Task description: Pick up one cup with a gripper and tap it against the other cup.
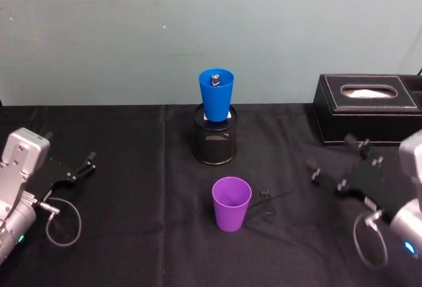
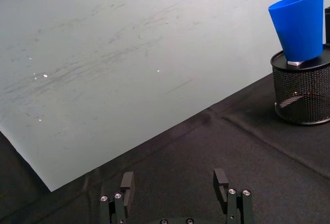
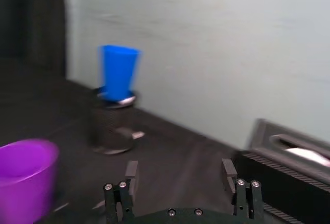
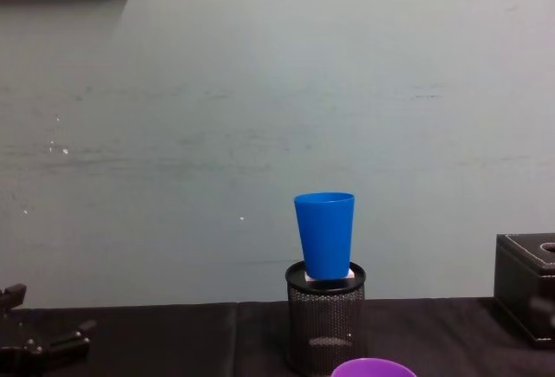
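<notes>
The purple cup (image 1: 231, 203) stands upright on the black cloth at the middle front, and also shows as the purple cup (image 3: 26, 175) and the purple cup's rim (image 4: 373, 367). Behind it, the blue cup (image 1: 216, 94) sits on top of a black mesh pen holder (image 1: 215, 142). It shows again as the blue cup (image 2: 300, 24), the blue cup (image 3: 118, 72) and the blue cup (image 4: 325, 234). My right gripper (image 1: 328, 153) hovers open to the right of the purple cup, holding nothing; the right gripper (image 3: 179, 175) faces both cups. My left gripper (image 1: 69, 150) rests open at the far left, seen as the left gripper (image 2: 174, 183).
A black tissue box (image 1: 366, 109) stands at the back right, close behind my right gripper. Small black bits (image 1: 267, 204) lie just right of the purple cup. A pale wall backs the table. Bare black cloth lies between the left gripper and the cups.
</notes>
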Robot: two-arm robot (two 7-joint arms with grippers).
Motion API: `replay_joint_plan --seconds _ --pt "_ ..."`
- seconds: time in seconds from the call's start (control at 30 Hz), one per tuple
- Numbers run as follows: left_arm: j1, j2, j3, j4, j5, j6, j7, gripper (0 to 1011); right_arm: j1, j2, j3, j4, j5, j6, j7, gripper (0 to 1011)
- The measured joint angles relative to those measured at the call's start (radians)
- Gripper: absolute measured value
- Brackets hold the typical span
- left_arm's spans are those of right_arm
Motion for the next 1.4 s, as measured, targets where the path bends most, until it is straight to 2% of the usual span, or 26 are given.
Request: replay_joint_plan --seconds 0.1,0.13,0.2,0.3,0.4,0.53,0.77,1.17,1.4 --pt "0.000 0.000 0.000 0.000 0.000 0.000 0.000 1000 -0.023 0.032 -0.004 -0.019 0.036 0.000 0.083 1000" --pt "0.000 0.000 0.000 0.000 0.000 0.000 0.000 1000 -0.037 0.052 -0.008 -0.031 0.061 0.002 0.142 1000" --pt "0.000 0.000 0.000 0.000 0.000 0.000 0.000 1000 -0.055 0.074 -0.014 -0.044 0.090 0.006 0.212 1000" --pt "0.000 0.000 0.000 0.000 0.000 0.000 0.000 1000 -0.071 0.091 -0.022 -0.054 0.118 0.012 0.283 1000" --pt "0.000 0.000 0.000 0.000 0.000 0.000 0.000 1000 -0.076 0.092 -0.029 -0.056 0.134 0.018 0.326 1000" --pt "0.000 0.000 0.000 0.000 0.000 0.000 0.000 1000 -0.063 0.067 -0.048 -0.037 0.141 0.029 0.378 1000" --pt "0.000 0.000 0.000 0.000 0.000 0.000 0.000 1000 -0.021 0.011 -0.071 0.012 0.121 0.033 0.413 1000" --pt "0.000 0.000 0.000 0.000 0.000 0.000 0.000 1000 0.048 -0.082 -0.095 0.082 0.061 0.033 0.426 1000" --pt "0.000 0.000 0.000 0.000 0.000 0.000 0.000 1000 0.101 -0.142 -0.110 0.150 0.020 0.033 0.428 1000"
